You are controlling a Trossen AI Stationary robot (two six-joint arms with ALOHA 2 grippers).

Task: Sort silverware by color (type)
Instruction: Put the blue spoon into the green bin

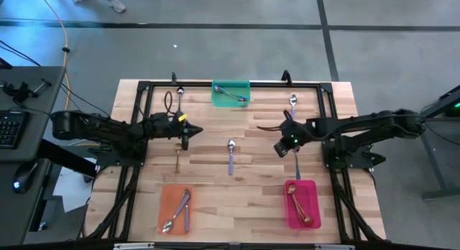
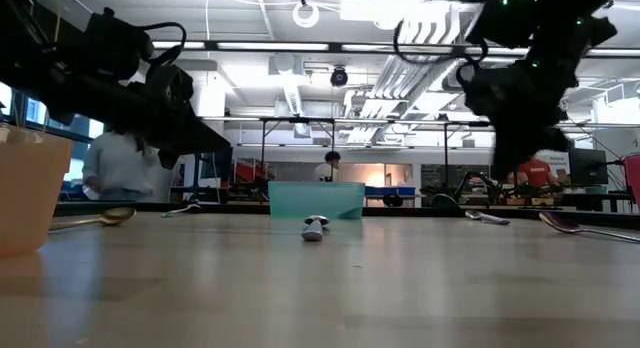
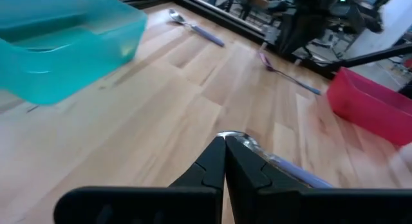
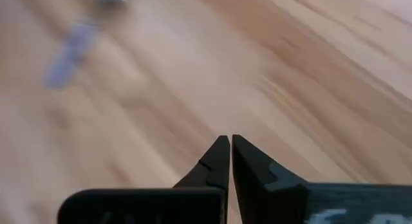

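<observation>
Both arms matte black, chunky jointed segments w/ black cables looped alongside. Left end effector [image 1: 188, 137] has a small yellow tag near its wrist; right end effector [image 1: 279, 148] shows a tiny green LED. Fingers [image 3: 212, 166] slim, dark, tapering to pointed wedge tips.

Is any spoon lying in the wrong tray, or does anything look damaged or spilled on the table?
Nothing stands out. The green tray, orange tray and pink tray each hold spoons of one kind, as far as the high view shows. Several loose spoons, such as the lavender-handled one at mid-table, are simply not sorted yet.
</observation>
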